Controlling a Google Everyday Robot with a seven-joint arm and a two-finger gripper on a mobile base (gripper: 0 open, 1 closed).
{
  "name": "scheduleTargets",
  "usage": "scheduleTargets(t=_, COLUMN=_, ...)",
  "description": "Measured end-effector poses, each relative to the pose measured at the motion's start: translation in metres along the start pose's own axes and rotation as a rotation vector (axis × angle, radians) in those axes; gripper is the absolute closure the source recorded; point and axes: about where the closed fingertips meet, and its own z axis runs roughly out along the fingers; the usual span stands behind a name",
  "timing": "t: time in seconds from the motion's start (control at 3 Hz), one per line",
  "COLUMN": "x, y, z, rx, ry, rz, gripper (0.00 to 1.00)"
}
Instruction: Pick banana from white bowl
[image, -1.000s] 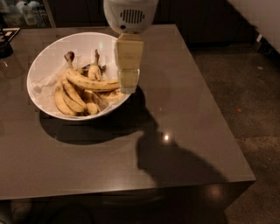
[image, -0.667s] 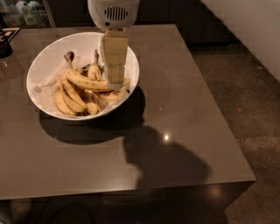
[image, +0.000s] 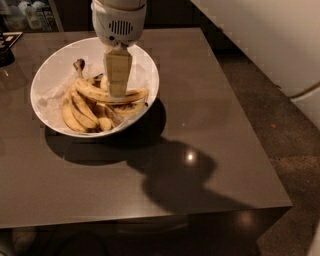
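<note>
The white bowl (image: 47, 82) stands on the back left part of the brown table. It holds several yellow bananas. The banana (image: 132, 95), the longest one, lies on top of the pile and curves from its dark stem end at the back left to the bowl's right side. My gripper (image: 117, 91) hangs down at a slight tilt from its white wrist into the bowl. Its tip is at the middle of the banana, right over or touching it. The part of the banana behind the gripper is hidden.
The brown table (image: 200, 125) has its right edge and front edge close by, with dark floor (image: 285, 125) beyond on the right. A dark object (image: 5, 50) sits at the table's far left back. A white robot body (image: 270, 35) fills the upper right.
My gripper has moved left, from the bowl's right rim to the middle of the bowl, and now stands over the long banana. The bananas have not moved.
</note>
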Motion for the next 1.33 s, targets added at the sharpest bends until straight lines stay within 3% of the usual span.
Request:
scheduleTargets(t=0.33, x=-0.003, y=-0.006, z=0.019, rx=-0.049, ry=-0.017, rz=0.012, gripper=0.24)
scheduleTargets(t=1.0, x=-0.012, y=-0.008, z=0.054, rx=-0.148, ry=-0.051, rz=0.028, gripper=0.36)
scheduleTargets(t=1.33, x=-0.013, y=-0.01, z=0.068, rx=-0.182, ry=-0.054, rz=0.036, gripper=0.36)
